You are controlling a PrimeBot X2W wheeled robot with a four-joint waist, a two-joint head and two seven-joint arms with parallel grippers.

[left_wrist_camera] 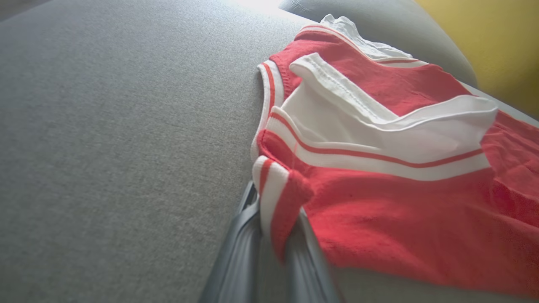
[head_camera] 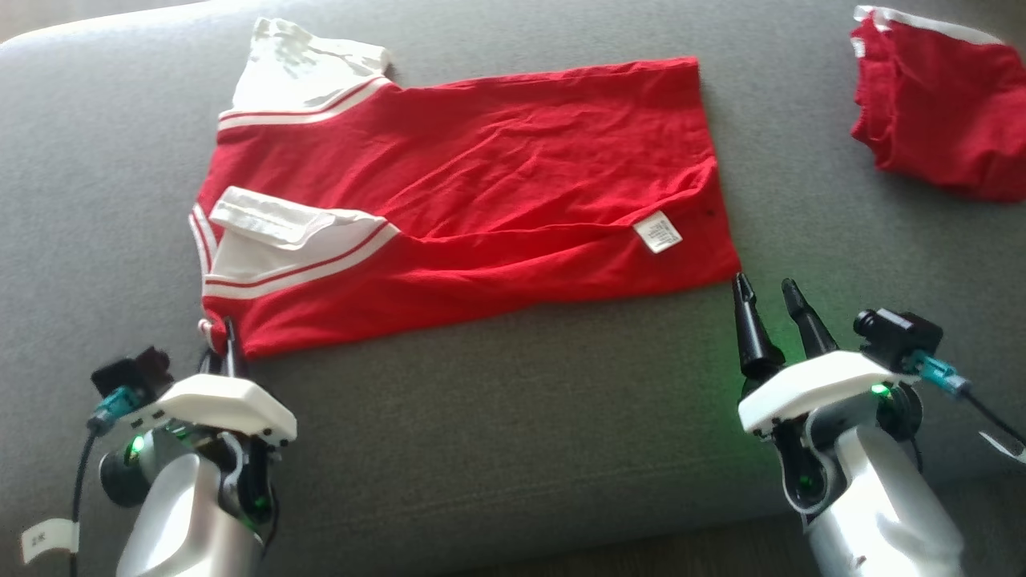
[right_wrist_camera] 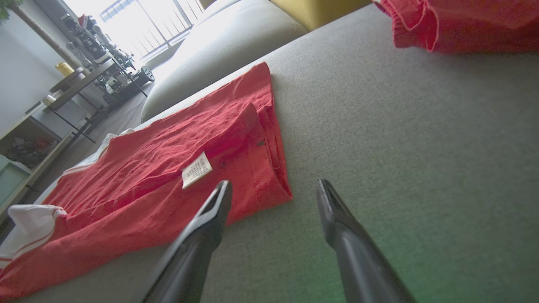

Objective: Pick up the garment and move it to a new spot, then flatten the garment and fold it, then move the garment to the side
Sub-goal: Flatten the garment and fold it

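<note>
A red garment (head_camera: 497, 184) with white sleeves and striped trim lies spread on the grey sofa seat (head_camera: 513, 417), folded lengthwise, a white label (head_camera: 657, 232) near its right hem. My left gripper (head_camera: 228, 340) is shut on the near left corner; in the left wrist view the striped collar edge (left_wrist_camera: 276, 198) is pinched between the fingers. My right gripper (head_camera: 768, 295) stands open just in front of the near right hem corner (right_wrist_camera: 278, 189), which lies between and ahead of its fingertips without touching them.
A second red garment (head_camera: 938, 104) with white trim lies bunched at the far right of the seat. The sofa's front edge runs close below both arms. A yellow cushion (left_wrist_camera: 497, 46) and a room with shelves (right_wrist_camera: 38, 139) lie beyond.
</note>
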